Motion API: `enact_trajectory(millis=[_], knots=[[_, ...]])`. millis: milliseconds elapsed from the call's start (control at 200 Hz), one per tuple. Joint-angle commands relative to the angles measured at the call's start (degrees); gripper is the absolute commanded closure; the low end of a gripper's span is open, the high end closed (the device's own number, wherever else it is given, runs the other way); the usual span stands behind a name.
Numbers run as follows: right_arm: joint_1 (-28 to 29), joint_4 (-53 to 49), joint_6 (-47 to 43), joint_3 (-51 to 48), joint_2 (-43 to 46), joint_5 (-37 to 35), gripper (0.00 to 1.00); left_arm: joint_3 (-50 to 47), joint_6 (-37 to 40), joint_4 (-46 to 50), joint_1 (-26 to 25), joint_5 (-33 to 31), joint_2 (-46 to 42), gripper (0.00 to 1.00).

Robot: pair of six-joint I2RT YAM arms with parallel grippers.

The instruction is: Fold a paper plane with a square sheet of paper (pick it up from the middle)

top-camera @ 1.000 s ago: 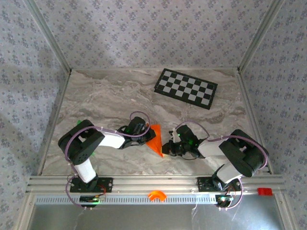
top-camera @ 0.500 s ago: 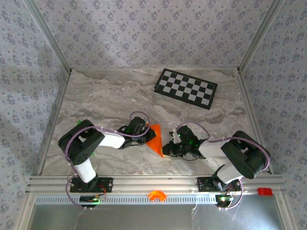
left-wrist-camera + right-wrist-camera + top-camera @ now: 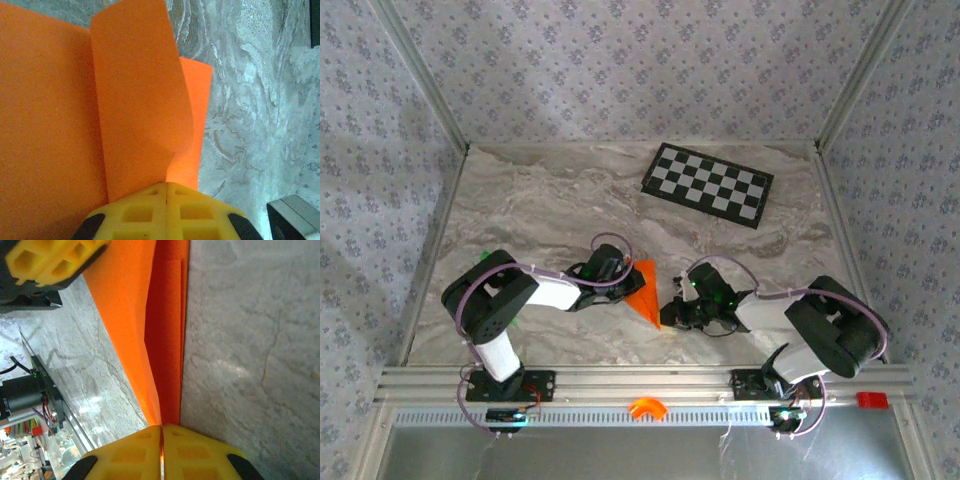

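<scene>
Right pincer (image 3: 161,430) nearer, on paper (image 3: 165,315) edge

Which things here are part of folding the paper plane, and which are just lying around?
In the job: orange paper, pinched by left gripper and right gripper.
Lying about: checkerboard, orange arch-shaped part, small green piece, red block.

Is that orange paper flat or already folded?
Folded. The orange paper looks like a narrow triangle from above, and the left wrist view shows one flap curling up over another layer.
</scene>
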State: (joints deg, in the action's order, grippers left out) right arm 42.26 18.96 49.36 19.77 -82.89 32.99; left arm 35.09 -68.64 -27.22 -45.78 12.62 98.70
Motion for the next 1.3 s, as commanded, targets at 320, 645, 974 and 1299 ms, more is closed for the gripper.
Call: enact_trajectory(millis=[320,645,974,1299], knots=[[1.83,-11.53,-1.9,0.62,0.48,-1.48,0.89,-2.18,-0.13,4.55,-0.32,-0.8,2.12,0.94],[2.08,-13.78,-2.95,1.18,0.25,-2.16,0.96,-2.04,-0.14,4.63,-0.32,-0.75,2.29,0.94],[2.05,-15.74,-2.68,1.29,2.97,-3.43,0.91,-1.87,0.05,4.66,-0.29,-0.64,2.45,0.94],[0.91,-16.41,-1.53,3.47,7.31,-3.88,0.78,-2.29,-0.18,4.13,-0.39,-0.64,2.47,0.95]])
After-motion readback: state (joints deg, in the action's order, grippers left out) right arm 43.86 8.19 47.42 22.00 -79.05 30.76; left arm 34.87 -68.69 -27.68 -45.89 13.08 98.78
